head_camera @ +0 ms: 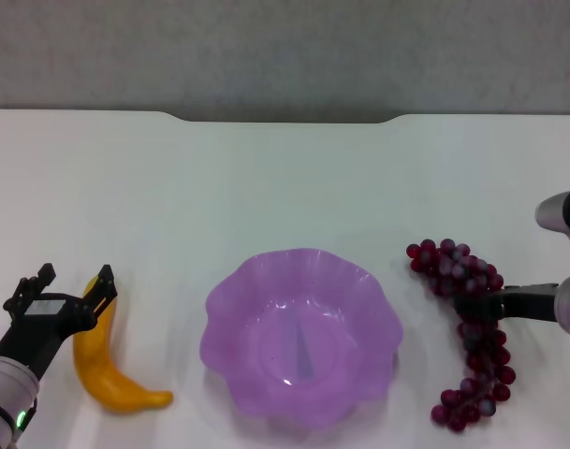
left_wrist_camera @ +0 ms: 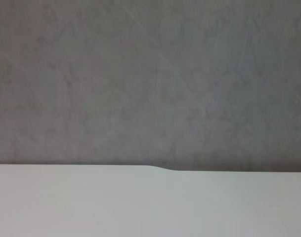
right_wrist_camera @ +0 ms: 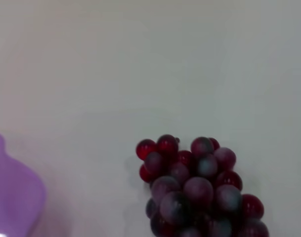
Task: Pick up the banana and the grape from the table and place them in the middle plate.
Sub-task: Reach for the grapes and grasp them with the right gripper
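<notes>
The banana point(head_camera: 111, 367) lies on the white table point(head_camera: 285, 187) at the near left, its tip pointing away from me. My left gripper point(head_camera: 76, 281) is open and empty well above the banana's far tip. The purple scalloped middle plate point(head_camera: 266, 267) sits at the near centre with nothing in it. The grape bunch point(head_camera: 472, 369) lies to the right of the plate and also shows in the right wrist view point(right_wrist_camera: 194, 187). My right gripper point(head_camera: 472, 305) reaches in from the right edge over the middle of the bunch.
The table's far edge has a notch point(head_camera: 285, 120) with a grey wall behind it. The left wrist view shows only bare tabletop point(left_wrist_camera: 140, 202) and that wall. The plate's rim point(right_wrist_camera: 12, 202) shows in the right wrist view.
</notes>
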Available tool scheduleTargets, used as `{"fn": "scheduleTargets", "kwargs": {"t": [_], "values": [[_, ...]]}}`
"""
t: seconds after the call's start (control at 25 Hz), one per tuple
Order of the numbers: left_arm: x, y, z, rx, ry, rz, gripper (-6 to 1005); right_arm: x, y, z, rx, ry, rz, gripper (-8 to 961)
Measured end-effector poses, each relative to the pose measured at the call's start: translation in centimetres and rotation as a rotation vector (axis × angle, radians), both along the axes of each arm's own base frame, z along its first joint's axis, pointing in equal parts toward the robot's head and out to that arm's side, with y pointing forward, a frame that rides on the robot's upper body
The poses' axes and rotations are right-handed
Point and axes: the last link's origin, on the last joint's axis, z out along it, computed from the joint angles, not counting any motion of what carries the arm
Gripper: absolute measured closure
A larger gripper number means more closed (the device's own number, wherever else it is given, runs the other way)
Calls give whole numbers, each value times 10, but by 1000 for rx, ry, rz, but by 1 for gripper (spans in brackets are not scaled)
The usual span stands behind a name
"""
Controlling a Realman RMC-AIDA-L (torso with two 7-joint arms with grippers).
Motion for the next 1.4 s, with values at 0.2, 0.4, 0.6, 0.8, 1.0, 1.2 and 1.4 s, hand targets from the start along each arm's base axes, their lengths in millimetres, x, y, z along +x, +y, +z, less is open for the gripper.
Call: {"fn": "scheduleTargets", "kwargs": {"t": [0.2, 0.4, 0.6, 0.8, 1.0, 1.2, 1.4], "values": [[0, 1, 0, 0, 0, -2, 137, 7, 3, -7, -13, -21, -18, 179], [1, 1, 0, -2, 1, -5, 137, 7, 7, -11, -4, -41, 2, 188], [2, 2, 0, -1, -1, -7, 137, 10, 6, -15, -1, -53, 10, 198], [2, 2, 0, -1, -2, -6, 137, 15, 6, -21, -17, -80, 8, 207], [1, 1, 0, -1, -2, -5, 137, 12, 8, -27, -23, -98, 31, 217], [1, 1, 0, -1, -1, -3, 137, 11, 9, -28, -10, -100, 43, 227], [1, 1, 0, -1, -1, -2, 136, 11, 7, -30, -18, -105, 48, 236]]}}
